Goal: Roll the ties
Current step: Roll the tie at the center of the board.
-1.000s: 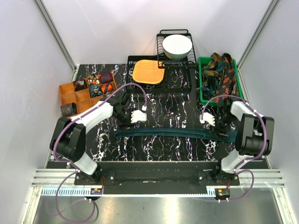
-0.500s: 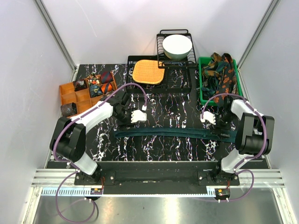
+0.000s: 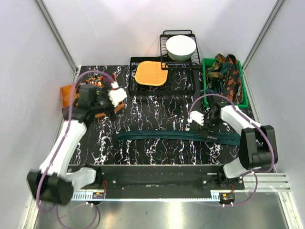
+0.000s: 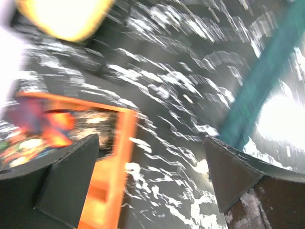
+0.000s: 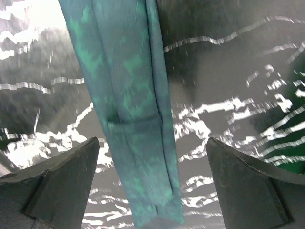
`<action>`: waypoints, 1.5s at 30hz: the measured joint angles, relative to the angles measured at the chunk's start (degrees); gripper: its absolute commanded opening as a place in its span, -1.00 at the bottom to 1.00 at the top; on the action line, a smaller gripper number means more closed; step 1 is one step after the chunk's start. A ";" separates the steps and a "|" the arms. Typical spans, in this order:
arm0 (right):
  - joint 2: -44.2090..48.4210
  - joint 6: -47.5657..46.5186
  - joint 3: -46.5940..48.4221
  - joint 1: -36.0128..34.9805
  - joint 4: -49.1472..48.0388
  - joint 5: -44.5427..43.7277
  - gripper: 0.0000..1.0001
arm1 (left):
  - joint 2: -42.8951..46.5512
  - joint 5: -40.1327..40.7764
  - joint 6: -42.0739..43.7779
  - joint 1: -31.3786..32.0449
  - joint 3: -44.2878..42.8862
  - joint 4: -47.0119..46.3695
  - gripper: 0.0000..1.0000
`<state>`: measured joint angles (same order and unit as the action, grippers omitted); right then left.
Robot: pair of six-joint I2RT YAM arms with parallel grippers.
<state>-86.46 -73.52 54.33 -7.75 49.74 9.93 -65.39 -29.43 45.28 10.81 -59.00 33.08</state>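
Note:
A plain dark teal tie [image 3: 176,136] lies flat and straight across the table's front half, unrolled. My left gripper [image 3: 114,93] hangs open and empty over the near corner of the orange organizer [image 3: 66,90], well away from the tie's left end. The blurred left wrist view shows the left gripper [image 4: 151,143] over the organizer wall [image 4: 121,162] and bare table, with the tie [image 4: 257,86] far off. My right gripper [image 3: 196,118] stands open just above the tie's right half. In its wrist view a middle stretch of the tie lies between the fingers of the right gripper [image 5: 152,143], untouched.
A green bin [image 3: 208,98] at the right rear holds several patterned ties [image 3: 228,76]. The organizer holds blurred colourful rolled ties [image 4: 43,129]. An orange woven mat [image 3: 151,73] lies on a black tray, and a white bowl [image 3: 180,46] sits in a wire rack behind it.
My left arm has swung up and to the left, from the tie's left end to the organizer, and its jaws opened. The right gripper slid left along the tie and opened wider.

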 measured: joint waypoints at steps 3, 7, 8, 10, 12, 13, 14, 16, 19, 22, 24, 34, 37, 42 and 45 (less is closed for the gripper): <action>-1.46 2.89 -0.79 -1.53 -2.05 -0.15 0.99 | 7.58 0.11 -9.90 -0.96 1.86 -7.19 0.97; -2.95 5.27 -0.81 -1.75 -3.96 -0.46 0.99 | 9.38 -0.94 -18.36 -0.85 1.75 -10.51 0.97; -3.23 5.75 -0.79 -1.75 -4.28 -0.48 0.99 | 8.02 -1.68 -18.64 -0.85 0.92 -9.60 0.97; -3.52 6.40 -0.79 -1.75 -4.83 -0.50 0.99 | 3.58 -2.34 -19.89 -0.85 -2.21 -6.60 0.97; -3.52 6.86 -0.79 -1.75 -5.11 -0.50 1.00 | -1.25 -2.23 -22.25 -0.85 -4.46 -5.73 0.97; -3.52 6.99 -0.79 -1.75 -5.18 -0.50 0.99 | -2.62 -2.16 -23.30 -0.85 -4.55 -5.60 0.97; -3.50 7.02 -0.83 -1.75 -5.20 -0.50 0.99 | -3.37 -2.14 -24.20 -0.87 -4.50 -4.90 0.97; -3.28 7.02 -1.11 -1.75 -5.27 -0.57 0.99 | -3.26 -2.32 -25.27 -1.11 -4.24 -3.91 0.97; -2.47 6.93 -1.77 -1.75 -5.25 -0.81 0.99 | -0.61 -3.65 -26.93 -1.68 -3.32 -3.52 0.97; -1.73 6.56 -2.47 -1.79 -5.09 -0.79 0.99 | 4.74 -4.90 -28.39 -2.38 0.00 -3.61 0.98; -1.77 6.25 -2.93 -1.90 -5.03 -0.81 0.99 | 8.46 -5.31 -29.35 -3.13 2.71 -4.35 0.97; -4.68 1.36 -4.04 -1.84 -4.68 -3.72 0.18 | 14.14 -0.09 -31.52 -3.89 7.17 -8.66 0.98; -3.67 -0.90 -5.22 -0.17 -4.42 -4.59 0.17 | 11.26 1.07 -31.34 -4.00 6.32 -8.15 0.97; -2.16 -6.56 -7.04 7.87 -3.61 -6.88 0.15 | 10.12 -2.36 -32.22 -4.44 5.51 -7.06 0.97; -1.88 -10.93 -7.56 14.53 -3.34 -8.83 0.15 | 8.76 -6.19 -31.54 -4.44 3.58 -5.44 0.97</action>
<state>-88.33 -84.44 46.76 6.79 46.39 1.10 -56.62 -35.62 13.74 6.37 -55.42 27.64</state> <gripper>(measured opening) 0.579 0.987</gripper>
